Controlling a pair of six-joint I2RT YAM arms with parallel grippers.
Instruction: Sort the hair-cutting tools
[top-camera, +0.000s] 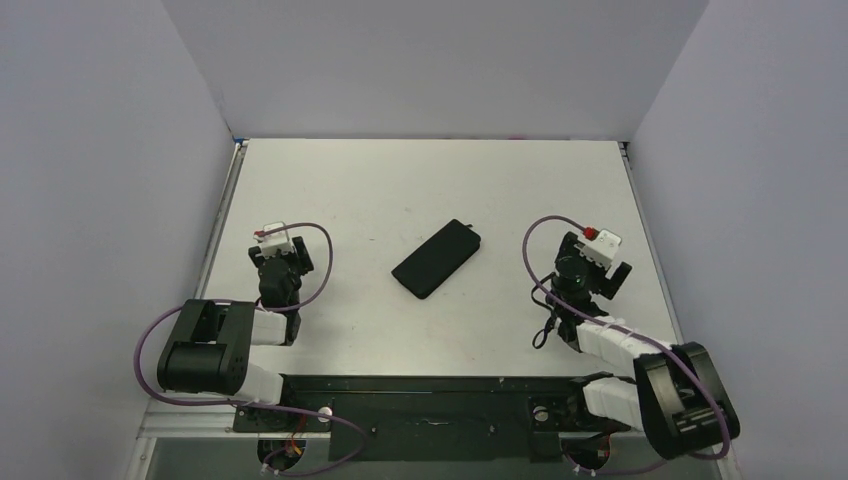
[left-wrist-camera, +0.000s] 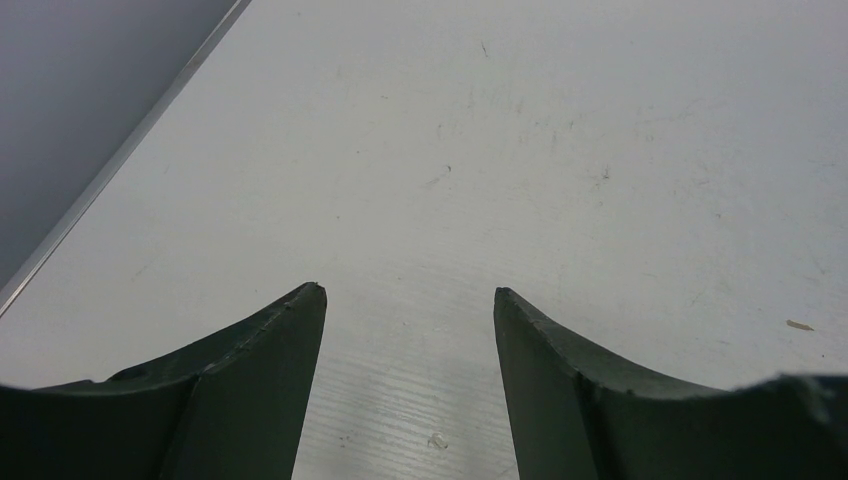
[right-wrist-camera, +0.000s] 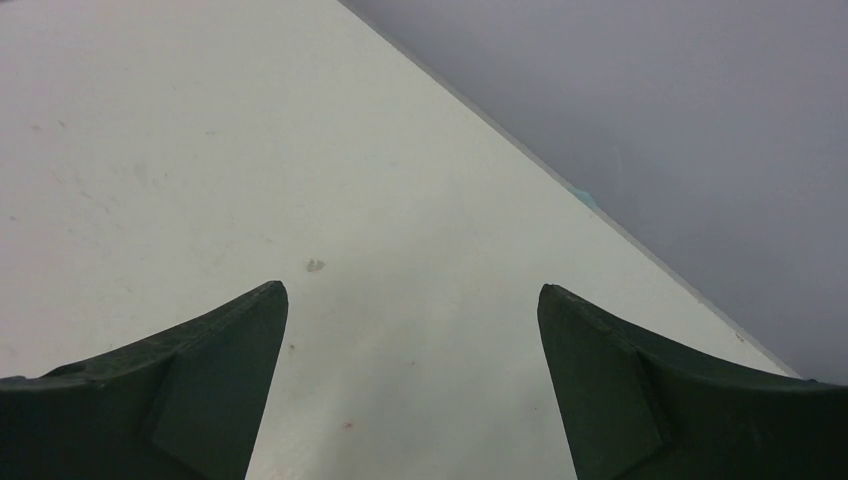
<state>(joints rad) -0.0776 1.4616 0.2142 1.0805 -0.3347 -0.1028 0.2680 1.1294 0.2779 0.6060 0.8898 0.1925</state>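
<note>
The silver scissors and the slim black comb show in no view. A flat black rectangular zip case lies closed, slanted, in the middle of the white table. My left gripper hangs at the table's left side, well left of the case; in the left wrist view it is open over bare table with nothing between its fingers. My right gripper is at the table's right side, right of the case; in the right wrist view it is open and empty over bare table.
Grey walls enclose the white table on the left, back and right. A metal rail runs along the table's left edge. The right wall meets the table close to the right gripper. A black base bar spans the near edge.
</note>
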